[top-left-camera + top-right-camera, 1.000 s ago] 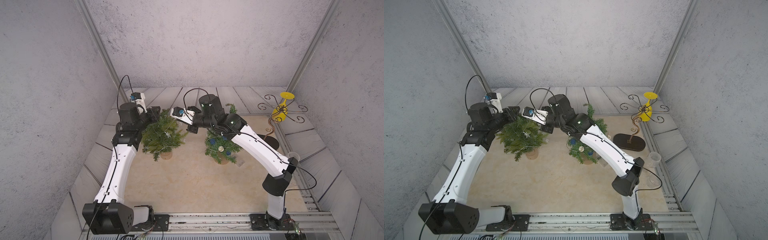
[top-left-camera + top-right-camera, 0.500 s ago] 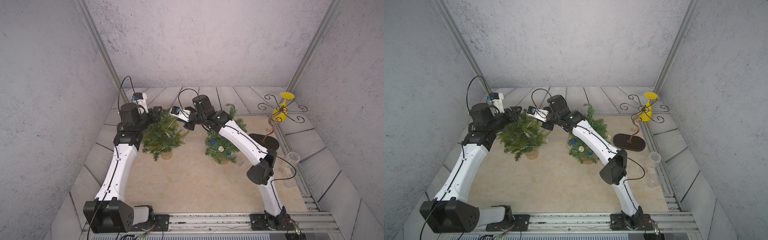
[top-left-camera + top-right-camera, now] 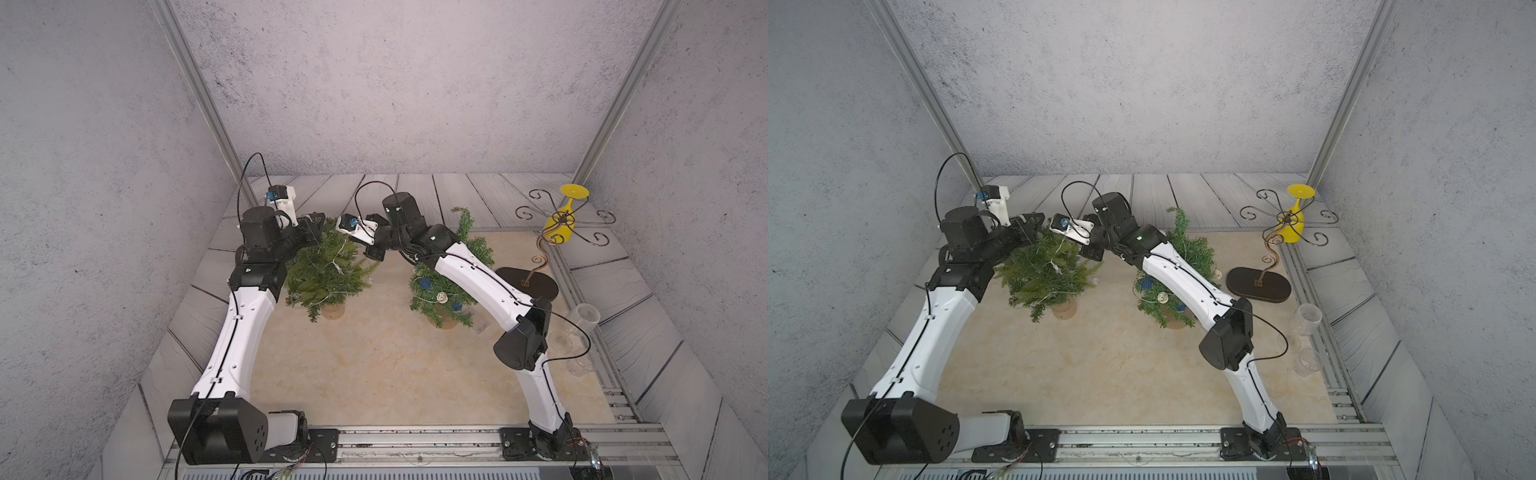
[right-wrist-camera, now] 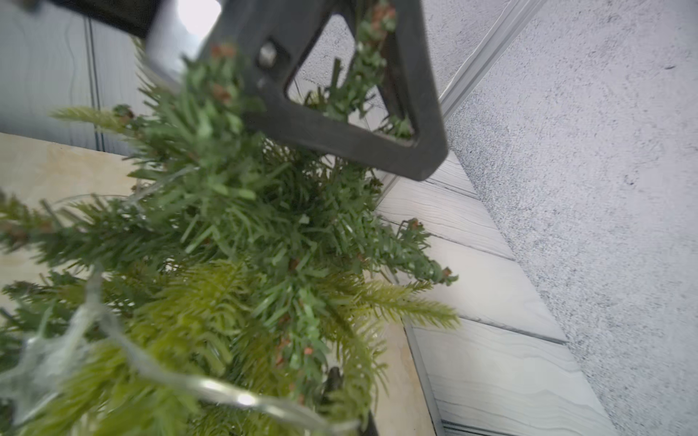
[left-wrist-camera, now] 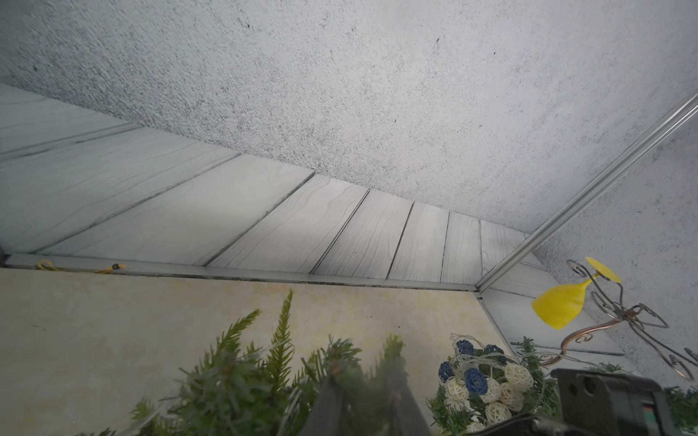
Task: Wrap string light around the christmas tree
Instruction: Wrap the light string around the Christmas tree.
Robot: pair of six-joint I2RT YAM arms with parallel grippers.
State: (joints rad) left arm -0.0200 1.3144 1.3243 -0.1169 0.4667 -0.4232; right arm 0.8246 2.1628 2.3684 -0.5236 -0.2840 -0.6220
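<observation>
- Grey speckled walls (image 3: 374,104) close in a beige mat (image 3: 374,365). On it, toward my left arm, stands the small green artificial christmas tree (image 3: 328,274) in a tan pot (image 3: 333,311). The thin clear-wire string light (image 4: 241,398) is looped loosely through its branches.
- My left gripper (image 5: 364,400) is narrow at the tree's tip, with a sprig pinched between its fingers. If I pull sideways from that hold, the light pot could tip or slide.
- My right gripper (image 3: 370,254) is closed just beside the upper branches. The wire runs up to its tips, so I judge it is holding the strand. A wire this thin could slip out on a tug, and I might not notice from here.
- Going round the far side, the wire could snag on branch ends. The tension would then drag the tree instead of laying a loop.
- Both grippers sit near each other at the crown, so a careless sweep could knock them together.
- My right forearm (image 3: 469,274) lies over the second green tree hung with blue and white wicker balls (image 3: 440,291), and a wide swing could brush it.
- The right arm's elbow (image 3: 521,340) is near a clear plastic goblet (image 3: 584,316), which it could topple.
</observation>
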